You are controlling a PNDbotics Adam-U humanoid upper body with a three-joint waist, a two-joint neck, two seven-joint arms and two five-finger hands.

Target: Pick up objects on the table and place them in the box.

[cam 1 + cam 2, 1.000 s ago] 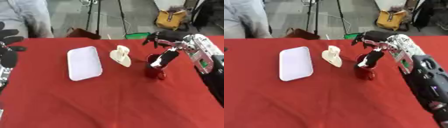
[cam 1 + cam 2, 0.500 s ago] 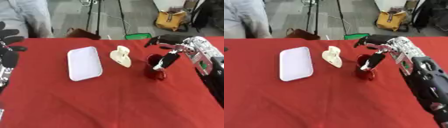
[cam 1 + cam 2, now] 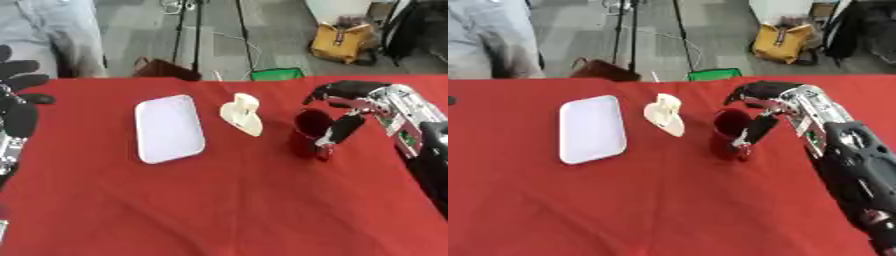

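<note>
On the red counter [image 3: 219, 200] my right robot hand [image 3: 346, 107] is spread open around the dark red cup [image 3: 308, 134]. Left of it lie a cream object [image 3: 242, 114] and a white tray [image 3: 168, 128]. My left robot hand [image 3: 19, 102] rests open at the left edge.

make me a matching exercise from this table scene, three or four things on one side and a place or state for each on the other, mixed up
Things:
1. white tray
2. cream object
3. dark red cup
4. left hand

Places or states:
A. upright, right hand around it
B. open at the table's left edge
C. flat, left of the cream object
D. between tray and cup

Pairs: 1-C, 2-D, 3-A, 4-B
</note>
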